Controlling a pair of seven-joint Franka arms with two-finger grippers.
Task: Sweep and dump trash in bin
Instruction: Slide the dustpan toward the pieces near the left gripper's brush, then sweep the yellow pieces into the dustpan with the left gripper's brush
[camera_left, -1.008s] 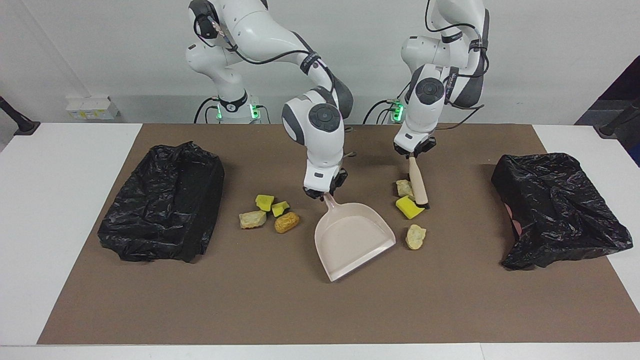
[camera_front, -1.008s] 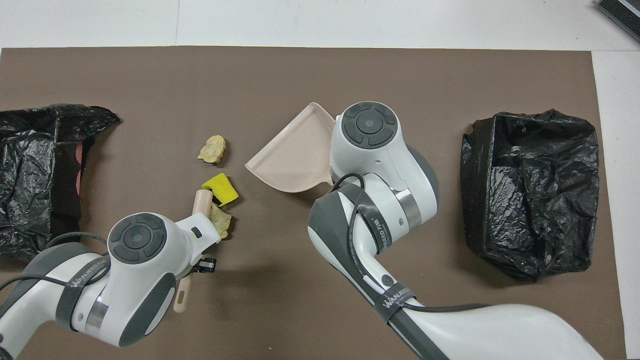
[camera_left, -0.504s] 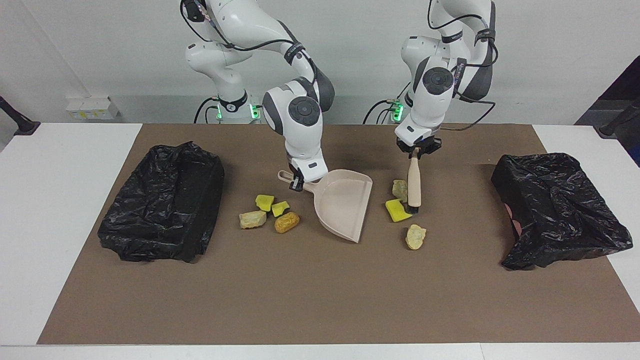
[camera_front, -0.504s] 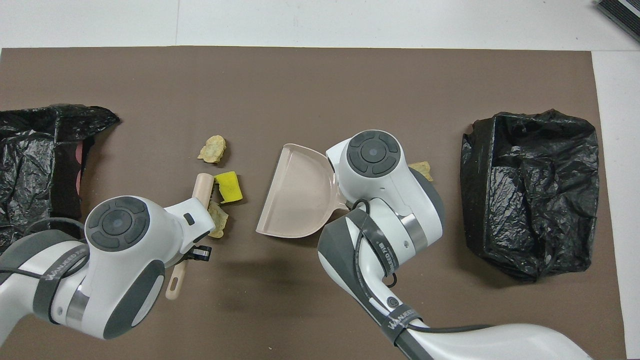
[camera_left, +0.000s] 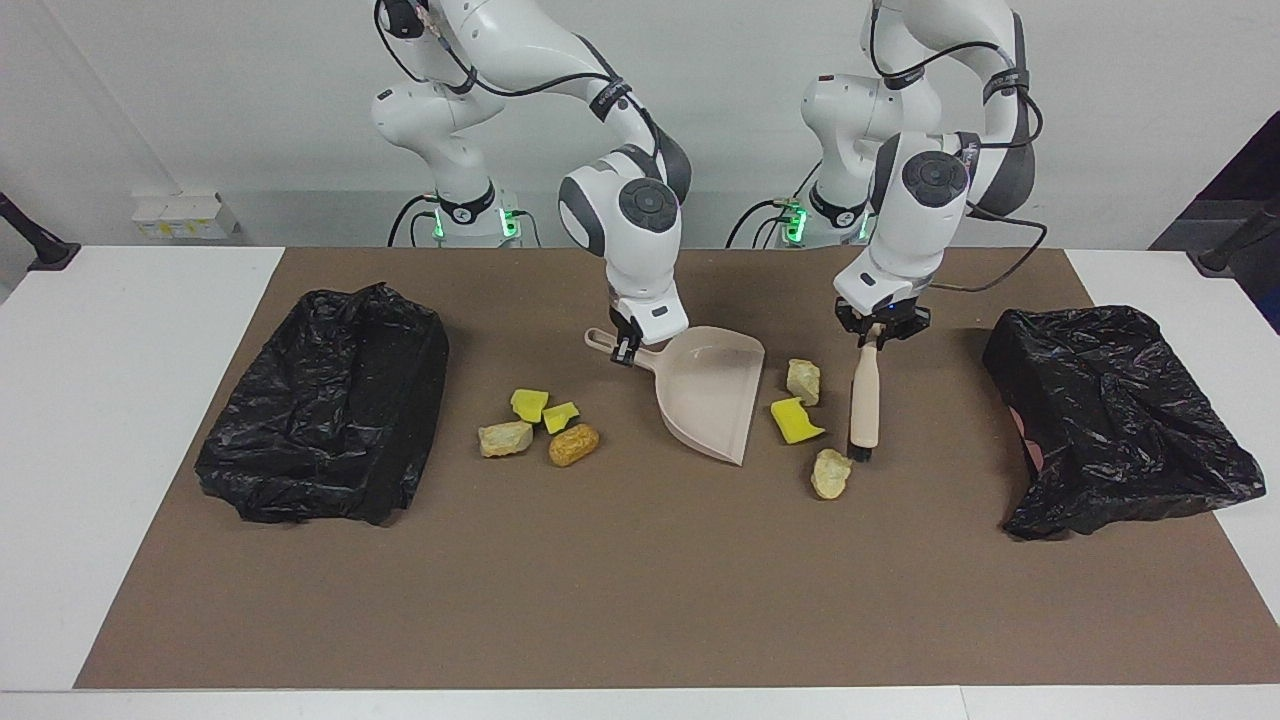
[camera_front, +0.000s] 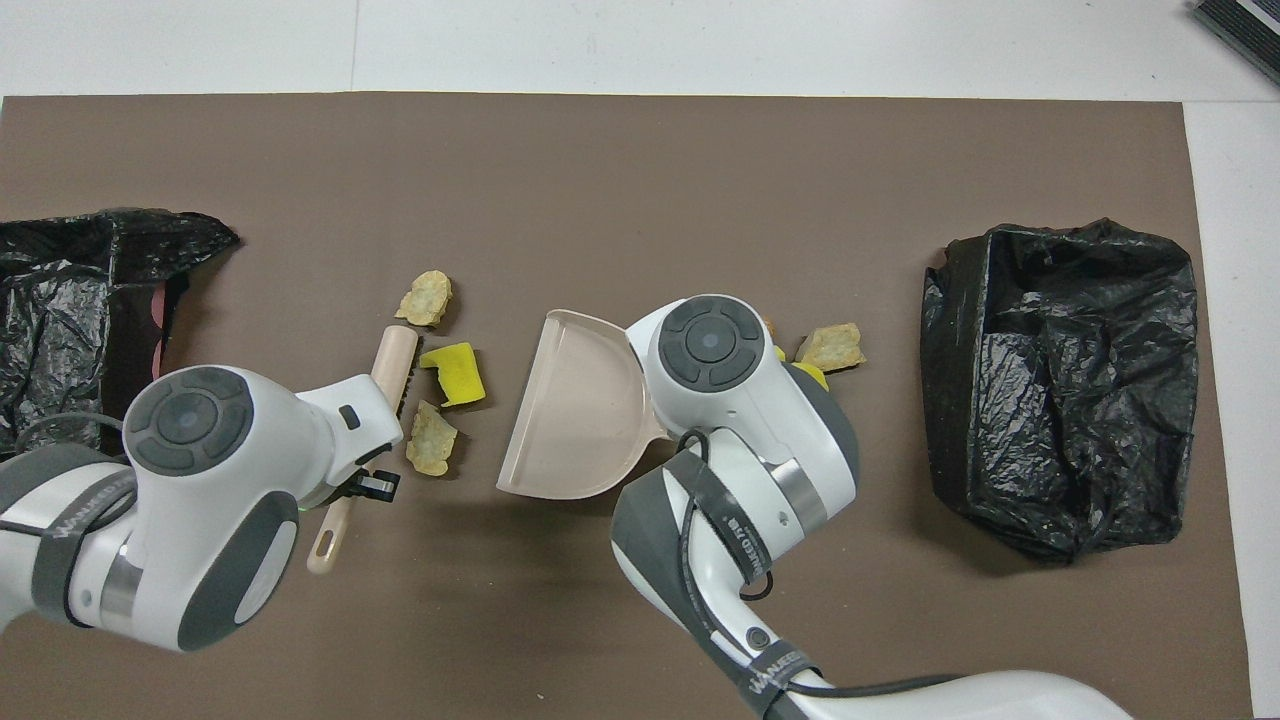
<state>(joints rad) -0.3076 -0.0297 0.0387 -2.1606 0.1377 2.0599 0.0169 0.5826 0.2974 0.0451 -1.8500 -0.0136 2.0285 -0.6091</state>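
My right gripper (camera_left: 625, 350) is shut on the handle of the beige dustpan (camera_left: 712, 395) (camera_front: 575, 410). The pan is tilted, with its mouth toward three trash scraps: a beige lump (camera_left: 803, 380), a yellow sponge bit (camera_left: 795, 420) (camera_front: 455, 362) and another beige lump (camera_left: 830, 473) (camera_front: 425, 298). My left gripper (camera_left: 877, 330) is shut on the brush (camera_left: 865, 395) (camera_front: 393, 355). The brush hangs bristles-down beside those scraps, toward the left arm's end. Several more scraps, among them an orange-brown lump (camera_left: 573, 444), lie toward the right arm's end, mostly hidden under the right arm in the overhead view.
A bin lined with a black bag (camera_left: 330, 440) (camera_front: 1060, 380) stands at the right arm's end of the brown mat (camera_left: 640, 600). Another black-bagged bin (camera_left: 1110, 420) (camera_front: 60, 330) stands at the left arm's end.
The right gripper has turned the dustpan so that its mouth faces the three scraps and has carried it closer to them. The left gripper has moved the brush off the scraps toward the left arm's end.
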